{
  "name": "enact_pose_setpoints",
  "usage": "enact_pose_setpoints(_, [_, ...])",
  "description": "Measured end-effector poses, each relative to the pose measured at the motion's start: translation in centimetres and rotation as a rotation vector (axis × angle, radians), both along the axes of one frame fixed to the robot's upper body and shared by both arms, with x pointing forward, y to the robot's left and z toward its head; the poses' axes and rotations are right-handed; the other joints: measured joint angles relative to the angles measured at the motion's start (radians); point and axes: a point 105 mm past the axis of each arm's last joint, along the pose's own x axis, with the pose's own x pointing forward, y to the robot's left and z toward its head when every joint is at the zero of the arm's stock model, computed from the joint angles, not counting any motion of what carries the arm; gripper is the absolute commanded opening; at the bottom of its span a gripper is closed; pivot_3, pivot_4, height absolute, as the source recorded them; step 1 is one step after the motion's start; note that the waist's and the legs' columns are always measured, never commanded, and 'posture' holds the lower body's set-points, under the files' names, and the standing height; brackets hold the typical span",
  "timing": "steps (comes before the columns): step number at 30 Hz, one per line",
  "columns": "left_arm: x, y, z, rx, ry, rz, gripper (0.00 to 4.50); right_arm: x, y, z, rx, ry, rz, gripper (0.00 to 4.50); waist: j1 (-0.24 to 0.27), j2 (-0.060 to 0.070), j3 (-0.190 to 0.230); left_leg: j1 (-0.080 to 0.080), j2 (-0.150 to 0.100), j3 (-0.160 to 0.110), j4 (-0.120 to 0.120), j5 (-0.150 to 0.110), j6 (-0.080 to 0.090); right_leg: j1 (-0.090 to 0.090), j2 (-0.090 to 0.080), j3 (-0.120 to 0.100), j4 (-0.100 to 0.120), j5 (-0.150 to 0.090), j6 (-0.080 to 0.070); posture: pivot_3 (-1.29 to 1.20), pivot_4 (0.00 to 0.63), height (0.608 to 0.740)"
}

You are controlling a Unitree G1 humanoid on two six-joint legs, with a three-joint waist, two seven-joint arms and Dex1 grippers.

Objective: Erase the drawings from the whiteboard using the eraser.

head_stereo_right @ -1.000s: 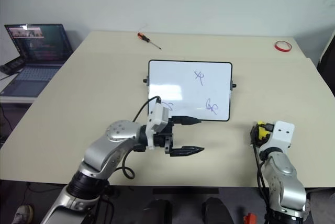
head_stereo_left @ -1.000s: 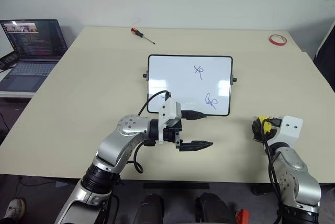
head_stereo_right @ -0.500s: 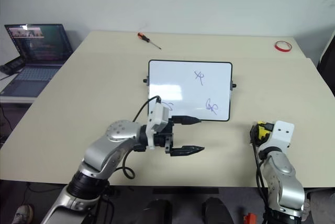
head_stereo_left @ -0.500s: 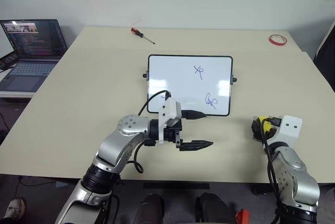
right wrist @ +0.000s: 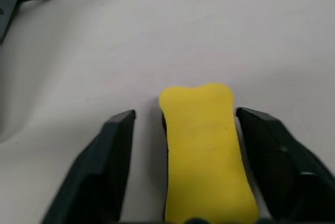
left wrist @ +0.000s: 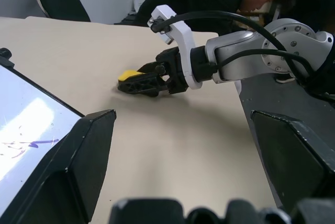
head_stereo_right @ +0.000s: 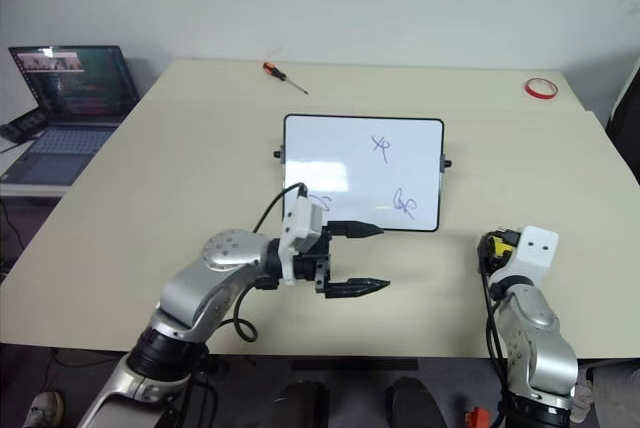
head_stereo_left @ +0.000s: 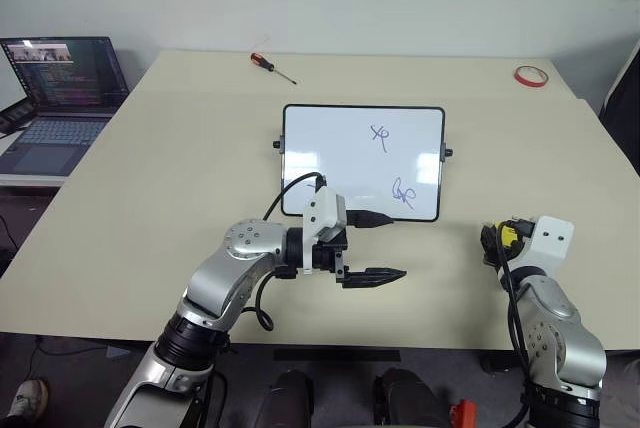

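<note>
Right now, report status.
Right gripper straddles the eraser, one finger clear of it. Left gripper open, idle near the whiteboard. Drawings untouched. Nothing between eraser and whiteboard.

Yellow eraser point(right wrist: 207, 150), seemingly blue drawings point(head_stereo_left: 390, 163)

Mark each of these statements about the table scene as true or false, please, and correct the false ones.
1. The eraser lies between the fingers of the right gripper. True.
2. The whiteboard is wiped clean. False: blue drawings are on it.
3. The screwdriver lies on the table beyond the whiteboard's far edge. True.
4. The left gripper presses on the whiteboard. False: it hangs in front of the board's near edge, apart from it.
5. The red tape ring lies on the whiteboard. False: it lies near the table's far right corner.
</note>
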Motion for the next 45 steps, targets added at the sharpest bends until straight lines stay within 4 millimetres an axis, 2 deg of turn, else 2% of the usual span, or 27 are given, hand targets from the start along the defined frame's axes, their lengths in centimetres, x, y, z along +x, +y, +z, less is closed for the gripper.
enact_pose_setpoints(3, [0.0, 0.0, 0.0, 0.0, 0.0, 0.0, 4.5, 0.0, 0.0, 0.0, 0.004, 0.0, -0.003, 1.33, 0.0, 0.0, 0.0, 0.0, 0.0, 0.0, 0.0, 0.0, 0.0, 0.0, 0.0, 0.0, 0.0, 0.0, 0.0, 0.0, 0.15, 0.74])
enact_pose_setpoints(4, [0.0, 0.0, 0.0, 0.0, 0.0, 0.0, 4.5, 0.0, 0.0, 0.0, 0.004, 0.0, -0.004, 1.19, 0.0, 0.0, 0.0, 0.0, 0.0, 0.0, 0.0, 0.0, 0.0, 0.0, 0.0, 0.0, 0.0, 0.0, 0.0, 0.0, 0.15, 0.74])
enact_pose_setpoints(15, [0.0, 0.0, 0.0, 0.001, 0.0, 0.0, 4.5, 0.0, -0.1, 0.0, 0.004, 0.0, -0.009, 1.19, 0.0, 0.0, 0.0, 0.0, 0.0, 0.0, 0.0, 0.0, 0.0, 0.0, 0.0, 0.0, 0.0, 0.0, 0.0, 0.0, 0.15, 0.74])
enact_pose_setpoints(19, [0.3, -0.4, 0.4, -0.025, -0.028, 0.023, 4.5, 0.2, -0.1, 0.7, -0.096, -0.01, 0.032, 1.19, 0.0, 0.0, 0.0, 0.0, 0.0, 0.0, 0.0, 0.0, 0.0, 0.0, 0.0, 0.0, 0.0, 0.0, 0.0, 0.0, 0.15, 0.74])
enact_pose_setpoints(26, [2.4, -0.5, 3.0, -0.117, -0.202, 0.18, 4.5, 0.7, 0.3, 1.6, -0.148, -0.062, 0.044, 1.19, 0.0, 0.0, 0.0, 0.0, 0.0, 0.0, 0.0, 0.0, 0.0, 0.0, 0.0, 0.0, 0.0, 0.0, 0.0, 0.0, 0.15, 0.74])
enact_pose_setpoints(28, [3.3, -0.1, 3.0, -0.113, -0.231, 0.25, 4.5, 1.1, 0.7, 2.4, -0.159, -0.101, 0.054, 1.19, -0.001, 0.0, 0.0, 0.0, 0.0, 0.0, 0.0, 0.0, 0.0, 0.0, 0.0, 0.0, 0.0, 0.0, 0.0, 0.0, 0.15, 0.74])
enact_pose_setpoints(31, [4.4, 0.7, 2.1, -0.079, -0.247, 0.345, 4.5, 1.9, 1.6, 3.7, -0.173, -0.161, 0.084, 1.19, -0.001, 0.0, 0.0, 0.0, 0.0, 0.0, 0.0, 0.0, 0.0, 0.0, 0.0, 0.0, 0.0, 0.0, 0.0, 0.0, 0.15, 0.74])
enact_pose_setpoints(34, [5.3, 1.8, 1.3, -0.075, -0.259, 0.457, 4.5, 3.2, 2.9, 4.1, -0.139, -0.186, 0.106, 1.19, -0.003, 0.0, 0.0, 0.0, 0.0, 0.0, 0.0, 0.0, 0.0, 0.0, 0.0, 0.001, 0.0, 0.0, 0.0, 0.0, 0.15, 0.74])
enact_pose_setpoints(36, [6.1, 2.6, 0.7, -0.062, -0.271, 0.543, 4.5, 4.5, 4.1, 4.4, -0.125, -0.201, 0.131, 1.19, -0.004, 0.0, 0.0, 0.001, 0.0, 0.0, 0.0, 0.0, 0.0, 0.0, 0.0, 0.0, 0.001, 0.0, 0.0, 0.0, 0.15, 0.74])
enact_pose_setpoints(39, [7.3, 4.2, -0.5, -0.05, -0.258, 0.685, 4.5, 6.6, 6.7, 6.2, -0.118, -0.27, 0.198, 1.19, -0.003, 0.0, 0.0, 0.0, 0.0, 0.0, 0.001, 0.0, 0.0, -0.001, 0.0, 0.0, 0.001, 0.0, 0.0, 0.0, 0.15, 0.74])
enact_pose_setpoints(42, [7.9, 5.2, -0.4, -0.054, -0.273, 0.773, 4.5, 7.7, 8.6, 8.0, -0.127, -0.341, 0.257, 1.19, 0.001, 0.0, 0.0, -0.001, 0.0, 0.0, 0.0, 0.0, 0.0, -0.001, -0.001, -0.001, 0.0, 0.0, 0.0, 0.0, 0.15, 0.74])
enact_pose_setpoints(45, [8.3, 6.2, -0.2, -0.043, -0.304, 0.827, 4.5, 8.9, 10.2, 8.2, -0.117, -0.36, 0.295, 1.19, 0.001, 0.0, 0.0, -0.001, -0.001, 0.0, 0.0, 0.0, 0.0, -0.001, -0.001, -0.001, 0.0, 0.0, 0.0, 0.0, 0.15, 0.74])
